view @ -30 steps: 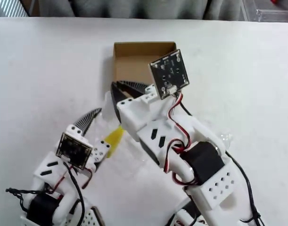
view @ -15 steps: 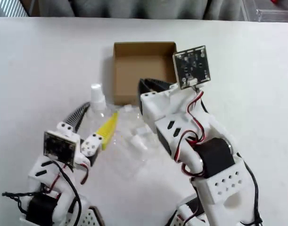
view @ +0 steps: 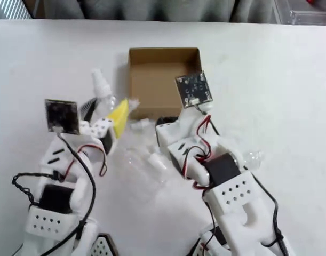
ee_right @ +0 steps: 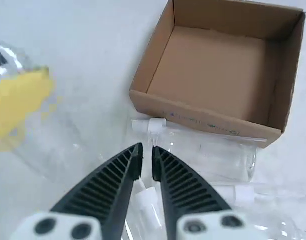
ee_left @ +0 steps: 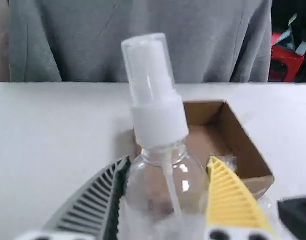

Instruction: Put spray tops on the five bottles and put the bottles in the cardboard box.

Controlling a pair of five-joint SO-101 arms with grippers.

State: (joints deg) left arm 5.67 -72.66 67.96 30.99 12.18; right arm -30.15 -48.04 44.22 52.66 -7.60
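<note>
The white desk point(view: 269, 80) carries everything. The right arm point(view: 227, 186) stands at the lower right of the high view, and its wrist board hides the lower right corner of the cardboard box point(view: 152, 80), which sits open side up at upper centre. The left arm point(view: 56, 181) fills the lower left.

The left gripper point(ee_left: 169, 167) is clamped on a clear bottle point(ee_left: 160, 192), with a grey finger on one side and a yellow one on the other. In the high view this bottle is just left of the box, its long axis leaning a little left with the white spray top point(ee_left: 150, 90) toward the upper edge.

The right gripper point(ee_right: 146, 155) is all but closed and holds nothing. It hangs above a second bottle point(ee_right: 213, 150), which lies on its side along the box's near wall. More clear bottles seem to lie at lower centre, hard to count. A loose spray top point(view: 155, 161) lies among them. Small print on the box wall is too faint to read.
</note>
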